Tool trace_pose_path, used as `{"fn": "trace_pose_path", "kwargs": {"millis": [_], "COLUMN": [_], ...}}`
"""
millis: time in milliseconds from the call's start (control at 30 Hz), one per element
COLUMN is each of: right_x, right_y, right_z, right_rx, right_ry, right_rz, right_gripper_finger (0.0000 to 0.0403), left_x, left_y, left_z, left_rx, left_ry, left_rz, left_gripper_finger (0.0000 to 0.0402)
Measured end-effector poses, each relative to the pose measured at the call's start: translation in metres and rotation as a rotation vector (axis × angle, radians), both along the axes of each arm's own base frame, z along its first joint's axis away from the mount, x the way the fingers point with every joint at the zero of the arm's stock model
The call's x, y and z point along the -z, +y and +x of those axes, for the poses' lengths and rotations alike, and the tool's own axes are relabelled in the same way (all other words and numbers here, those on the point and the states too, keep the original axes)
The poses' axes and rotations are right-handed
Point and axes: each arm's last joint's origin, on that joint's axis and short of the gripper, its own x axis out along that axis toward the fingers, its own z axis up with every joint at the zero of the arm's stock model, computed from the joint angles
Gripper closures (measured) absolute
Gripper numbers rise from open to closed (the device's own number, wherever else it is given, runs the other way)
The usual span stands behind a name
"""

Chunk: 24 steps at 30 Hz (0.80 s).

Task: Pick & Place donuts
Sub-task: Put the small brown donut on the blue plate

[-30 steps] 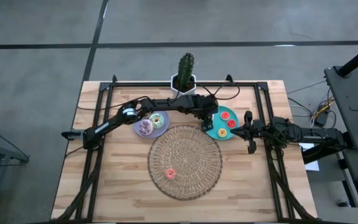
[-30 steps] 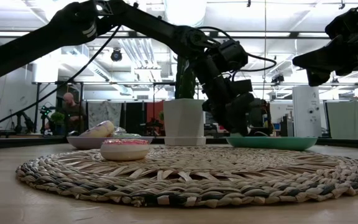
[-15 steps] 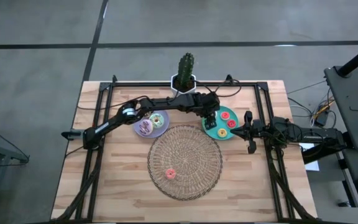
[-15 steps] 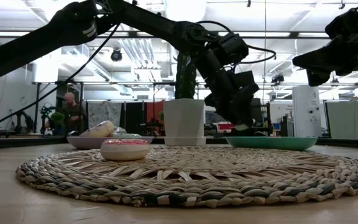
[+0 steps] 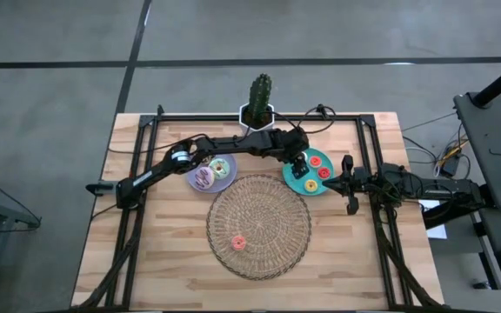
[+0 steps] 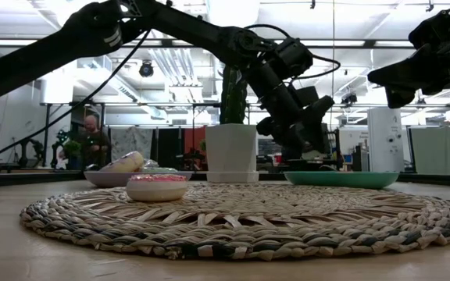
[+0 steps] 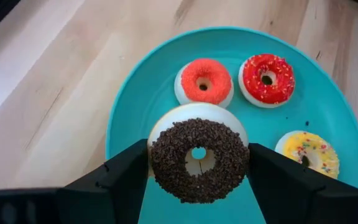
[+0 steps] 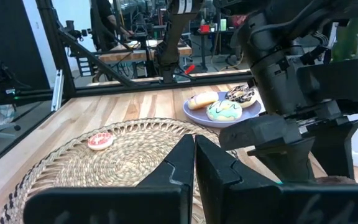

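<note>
We see the left tool (image 7: 197, 163) over the round teal plate (image 7: 135, 106), right of centre in the high view, its two dark fingers (image 7: 120, 180) clamped on either side of a small dark brown chocolate-sprinkled donut (image 7: 198, 159). That donut sits low in the middle of the left wrist frame, above the teal surface; we cannot tell whether it touches the plate. Above it lie the orange-iced little donut (image 7: 204, 81) and, to its right, the red sprinkled donut (image 7: 266, 77); the yellow sprinkled donut (image 7: 307, 154) rests at the lower right.

In the high view, the lavender round plate (image 5: 223, 180) left of centre carries three larger iced donuts, the white-green one (image 5: 220, 165), the lilac-white one and the brown-white one (image 5: 203, 178). The pink-iced donut (image 5: 238, 243) lies on the big round woven wicker mat (image 5: 272, 217), lower left of its middle.

The right tool (image 8: 194, 155) waits at the right of the wooden counter (image 5: 137, 252), its fingers pressed together, holding nothing.
</note>
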Motion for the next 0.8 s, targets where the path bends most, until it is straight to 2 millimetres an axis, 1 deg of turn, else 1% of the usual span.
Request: {"fn": "trace_pose_path", "kwargs": {"millis": [233, 333, 500, 800], "right_x": [0.000, 0.000, 0.000, 0.000], "right_y": [0.000, 0.000, 0.000, 0.000], "right_z": [0.000, 0.000, 0.000, 0.000], "right_rx": [0.000, 0.000, 0.000, 0.000], "right_ry": [0.000, 0.000, 0.000, 0.000], "right_rz": [0.000, 0.000, 0.000, 0.000], "right_gripper_finger": [0.0394, 0.0394, 0.0394, 0.0394], "left_x": [0.001, 0.004, 0.006, 0.013], "left_y": [-0.002, -0.005, -0.007, -0.008], "left_z": [0.000, -0.003, -0.005, -0.007], "left_rx": [0.005, 0.021, 0.076, 0.093], "left_ry": [0.007, 0.053, 0.081, 0.112], "left_rz": [-0.009, -0.034, -0.044, -0.044], "left_gripper_finger": [0.0170, 0.0170, 0.0170, 0.0170]}}
